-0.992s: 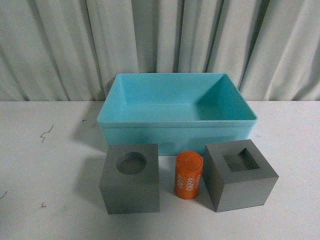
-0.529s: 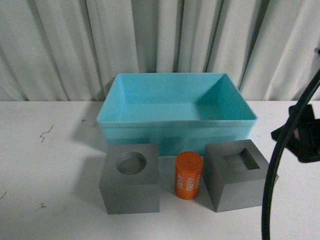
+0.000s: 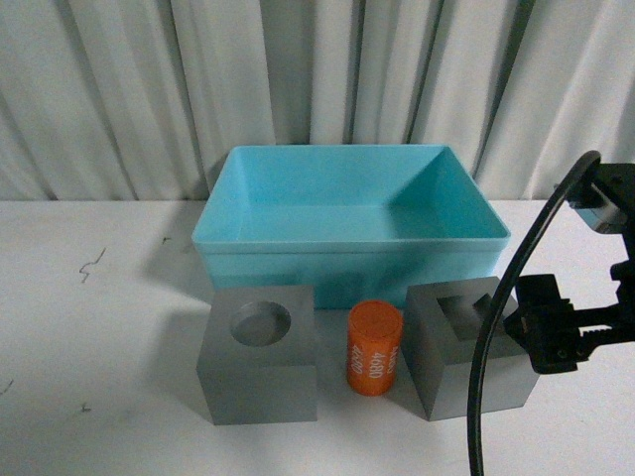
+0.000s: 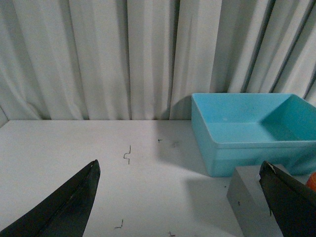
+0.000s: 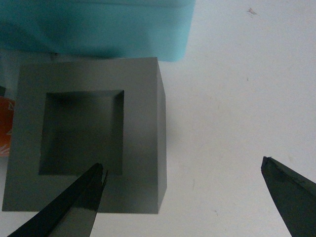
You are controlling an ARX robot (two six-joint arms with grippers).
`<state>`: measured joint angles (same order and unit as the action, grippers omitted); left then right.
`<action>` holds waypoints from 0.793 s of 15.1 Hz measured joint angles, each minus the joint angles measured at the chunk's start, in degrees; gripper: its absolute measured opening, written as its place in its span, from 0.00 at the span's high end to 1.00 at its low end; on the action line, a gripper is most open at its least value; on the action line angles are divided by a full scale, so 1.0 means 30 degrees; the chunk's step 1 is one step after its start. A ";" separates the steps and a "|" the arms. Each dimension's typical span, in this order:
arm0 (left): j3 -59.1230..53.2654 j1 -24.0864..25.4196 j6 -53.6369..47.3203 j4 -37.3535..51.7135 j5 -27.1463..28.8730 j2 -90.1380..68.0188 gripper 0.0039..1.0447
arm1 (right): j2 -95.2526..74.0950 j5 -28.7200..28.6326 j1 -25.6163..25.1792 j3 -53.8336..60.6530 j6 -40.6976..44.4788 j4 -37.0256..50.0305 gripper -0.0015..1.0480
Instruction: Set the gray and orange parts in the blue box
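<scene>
White table [image 3: 99, 327] below, gray curtain [image 3: 149, 89] behind. On the table, in a row close to the robot: round-hole cube [image 3: 258, 382], orange cylinder [image 3: 374, 349], square-hole cube [image 3: 446, 382]. Just behind the row, the blue box [image 3: 347, 258], with nothing inside yet.

Right gripper [image 5: 182, 168]: wide open, holding nothing. One finger over the edge of the square hole, the other out over bare table, with one side wall of the cube in between. Touching or not: cannot tell. Left gripper [image 4: 178, 167]: wide open too, holding nothing, high over the table near a corner of the round-hole cube.

Things to go wrong from here, as a guess:
- Pinching only that one wall, then a tilt or a slip out of the fingers on the way up.
- Closing crooked and pushing the cube sideways into the orange cylinder just beside it, then a knock-over or a roll.
- Lifting too low and bumping the near wall of the box.
- Catching the black cable [image 3: 496, 327] hanging in front of the cube.

Count: two gray cubes, one orange cylinder, one blue box, two grippers. Three parts left to put in.
</scene>
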<state>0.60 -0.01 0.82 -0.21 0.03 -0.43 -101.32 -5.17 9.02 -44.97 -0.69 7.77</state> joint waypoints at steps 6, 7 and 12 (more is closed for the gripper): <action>0.0000 0.0000 0.0000 0.0000 0.0000 0.0000 0.06 | -0.1574 0.0692 0.0641 -0.0772 -0.1107 0.0539 0.21; 0.0000 0.0000 0.0000 0.0000 0.0000 0.0000 0.06 | -0.1574 0.0729 0.0780 -0.0780 -0.1268 0.0568 0.31; 0.0000 0.0000 0.0000 0.0000 0.0000 0.0000 0.06 | -0.0641 0.0925 0.0816 -0.0612 -0.2062 -0.0087 0.82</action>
<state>0.60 -0.01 0.82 -0.21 0.03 -0.43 -103.24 -2.39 11.46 -46.81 -6.87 7.51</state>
